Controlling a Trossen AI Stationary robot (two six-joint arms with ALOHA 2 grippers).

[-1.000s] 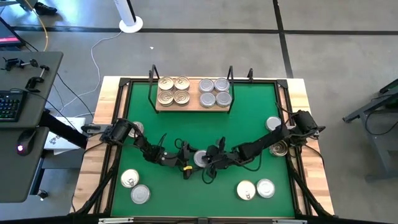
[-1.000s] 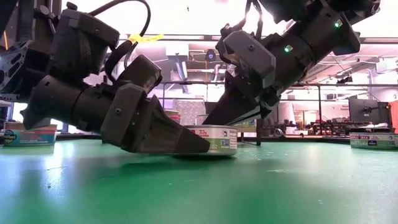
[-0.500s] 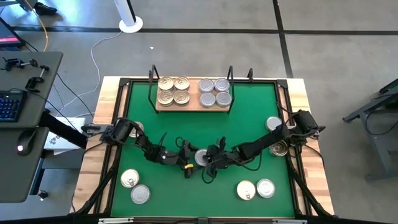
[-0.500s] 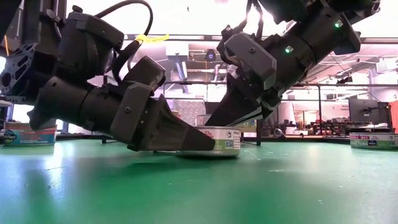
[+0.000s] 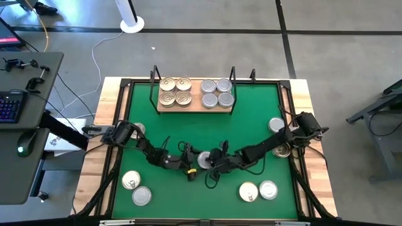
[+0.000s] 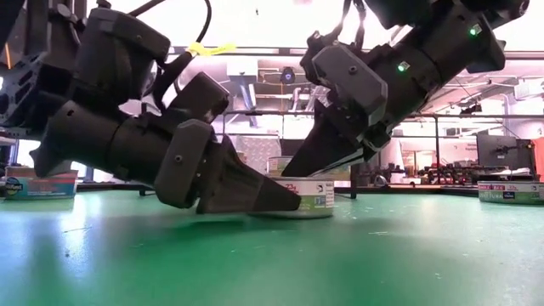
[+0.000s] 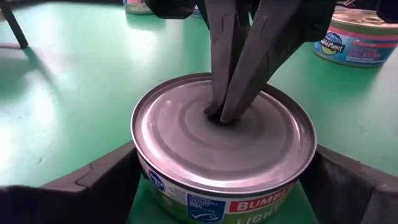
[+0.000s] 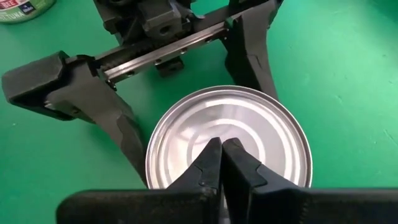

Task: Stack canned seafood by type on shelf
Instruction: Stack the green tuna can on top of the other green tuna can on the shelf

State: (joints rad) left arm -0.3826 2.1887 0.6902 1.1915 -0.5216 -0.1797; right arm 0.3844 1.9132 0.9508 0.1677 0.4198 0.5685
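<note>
From above, the flat round silver-lidded tin (image 5: 203, 159) lay mid-mat on the green mat (image 5: 251, 119), well short of the tan wooden shelf (image 5: 195, 102); in the left wrist view the left gripper (image 7: 224, 186) straddled it, fingers wide; in the right wrist view the right gripper (image 8: 222, 163), pinched together, pressed its lid.

Green mat (image 5: 251, 122), keyboard (image 5: 7, 108) on grey desk (image 5: 25, 169), white stand base (image 5: 132, 25)
</note>
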